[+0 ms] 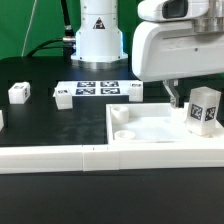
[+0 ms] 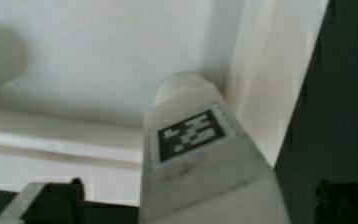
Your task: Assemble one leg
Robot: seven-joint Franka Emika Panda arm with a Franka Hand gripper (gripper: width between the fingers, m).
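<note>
Along the desk's near edge runs a long white plastic rail [image 1: 50,158]. Directly behind it, toward the exterior view's right, lies the large white tray-shaped panel [image 1: 155,126]. The small white oblong plastic leg [image 1: 205,108], tagged in black and white, stands upright at the panel's near corner on that side. The two-finger gripper [image 2: 197,203] straddles the leg with jaws apart, a gap showing on each side, so nothing is clamped. Judgement: the leg is placed at its corner. Full seating cannot be confirmed, so tightening is probably left to do. Toward the far edge, a loose white tagged block [image 1: 63,97] lies just beside the marker board [image 1: 100,88].
</note>
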